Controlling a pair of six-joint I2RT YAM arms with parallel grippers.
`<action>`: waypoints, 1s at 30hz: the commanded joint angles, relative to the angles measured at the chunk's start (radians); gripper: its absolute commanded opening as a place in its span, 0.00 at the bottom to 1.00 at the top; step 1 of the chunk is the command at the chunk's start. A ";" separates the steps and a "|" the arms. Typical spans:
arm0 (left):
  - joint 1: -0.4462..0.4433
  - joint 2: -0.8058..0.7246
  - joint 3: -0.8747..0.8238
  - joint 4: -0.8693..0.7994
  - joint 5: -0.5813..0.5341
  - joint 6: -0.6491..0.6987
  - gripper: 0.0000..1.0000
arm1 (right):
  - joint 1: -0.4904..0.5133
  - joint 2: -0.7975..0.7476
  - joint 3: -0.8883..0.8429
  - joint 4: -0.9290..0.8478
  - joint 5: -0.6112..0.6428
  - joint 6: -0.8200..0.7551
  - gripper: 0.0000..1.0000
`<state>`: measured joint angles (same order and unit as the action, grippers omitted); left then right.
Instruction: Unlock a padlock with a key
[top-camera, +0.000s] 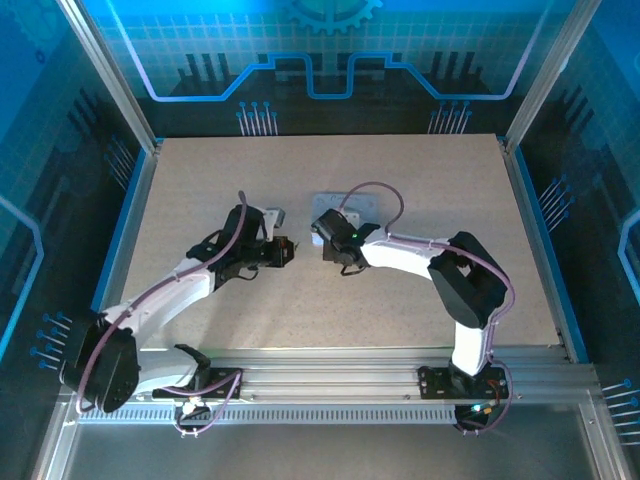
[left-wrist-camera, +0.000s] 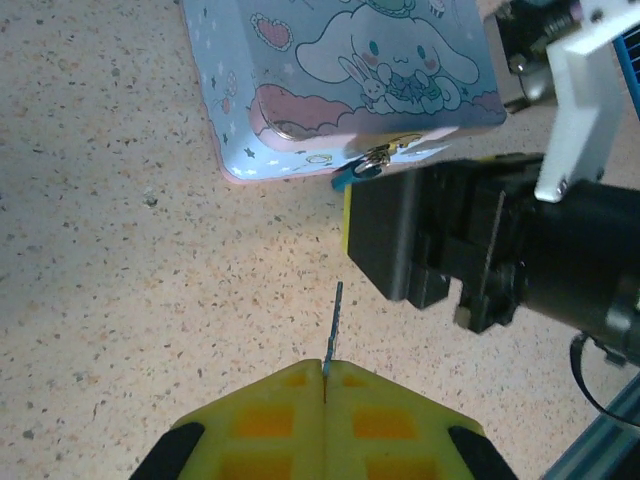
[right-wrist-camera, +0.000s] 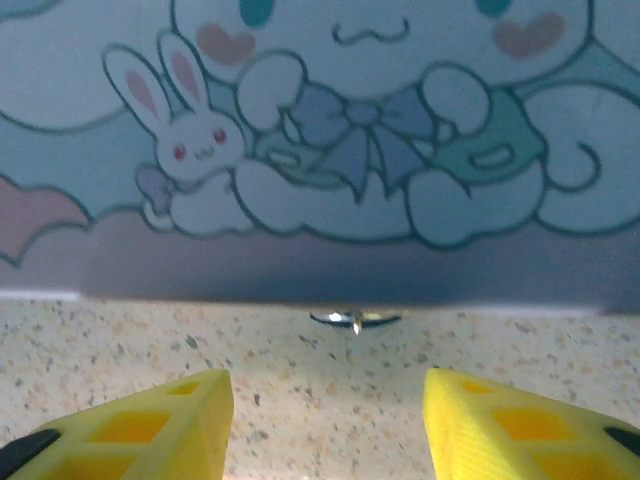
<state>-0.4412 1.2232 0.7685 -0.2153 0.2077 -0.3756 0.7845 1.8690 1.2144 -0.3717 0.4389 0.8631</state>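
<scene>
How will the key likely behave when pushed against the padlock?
The key is a thin sliver pinched only at its end by the left gripper, so it may pivot or slip. It looks like stiff metal, unlikely to bend. The padlock at the tin's front edge looks tiny and may swing away.

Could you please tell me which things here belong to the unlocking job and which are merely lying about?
Belong to the job:
- key, pinched in the shut left gripper
- padlock, at the front edge of the cartoon tin
- right gripper, open and facing the tin's front

Just there:
- cartoon tin itself
- speckled table
</scene>
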 joint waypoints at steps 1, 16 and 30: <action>0.010 -0.049 -0.026 -0.006 0.025 0.044 0.00 | 0.004 0.033 0.036 0.019 0.062 0.028 0.51; 0.016 -0.085 -0.041 -0.007 0.048 0.090 0.00 | -0.005 0.114 0.057 0.052 0.123 0.017 0.45; 0.017 -0.044 -0.038 0.037 0.088 0.091 0.00 | -0.044 0.096 0.001 0.108 0.113 0.022 0.44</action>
<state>-0.4328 1.1645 0.7364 -0.2008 0.2569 -0.3069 0.7517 1.9747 1.2243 -0.2901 0.5205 0.8719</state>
